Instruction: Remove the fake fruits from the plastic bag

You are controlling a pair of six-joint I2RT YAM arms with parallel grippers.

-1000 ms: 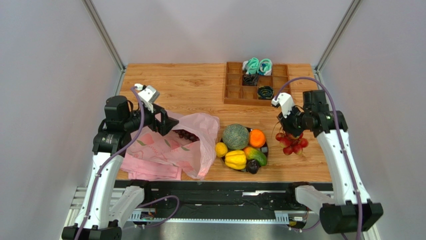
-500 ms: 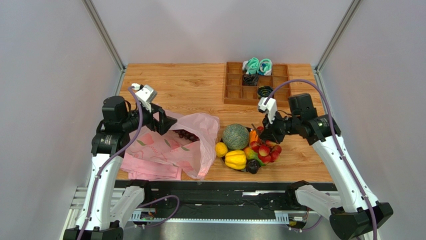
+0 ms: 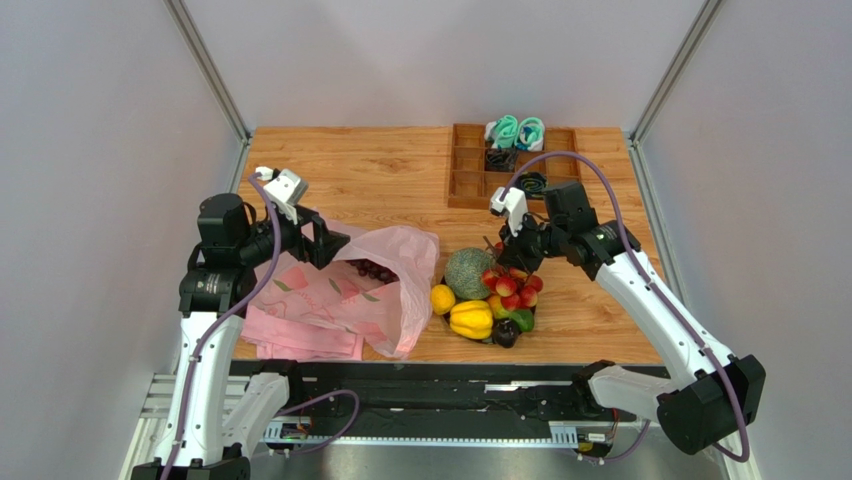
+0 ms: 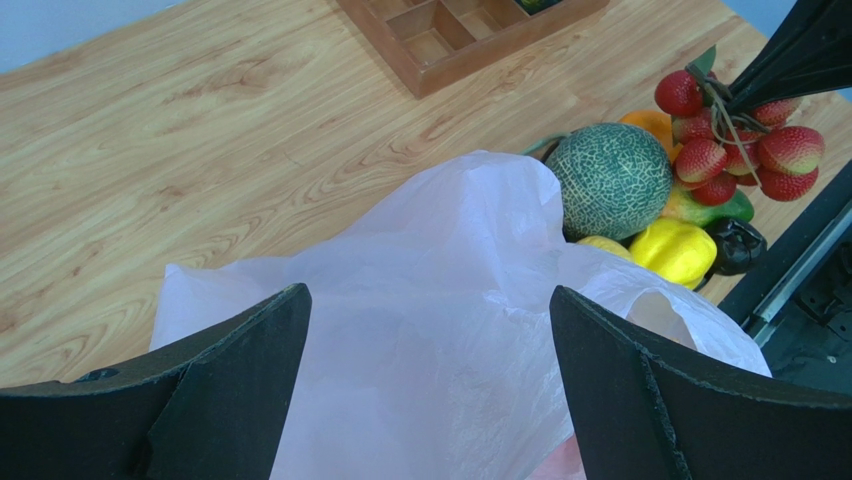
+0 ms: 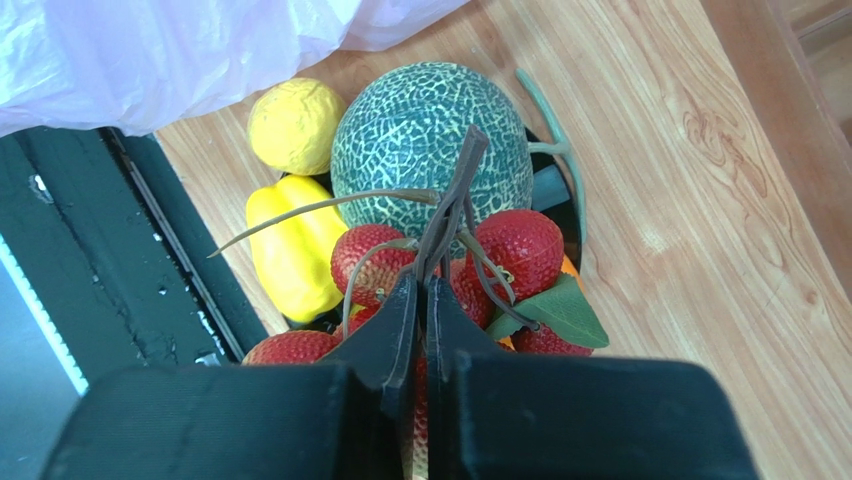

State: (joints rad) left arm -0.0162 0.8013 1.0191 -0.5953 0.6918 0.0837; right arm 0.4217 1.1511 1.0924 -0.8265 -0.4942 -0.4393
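Red berries (image 5: 515,245) in clamped end effector (image 5: 421,292)

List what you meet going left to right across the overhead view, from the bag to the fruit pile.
pink bag → lemon → melon → red berries. The yellow lobed fruit sits under the melon's span, so it is left out.

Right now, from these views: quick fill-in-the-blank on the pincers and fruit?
The right pincer is ____ on the stem of the small red berries.
The left pincer hangs ____ over the plastic bag.
Dark purple ____ lie in the bag's mouth.
Missing: shut; open; grapes.
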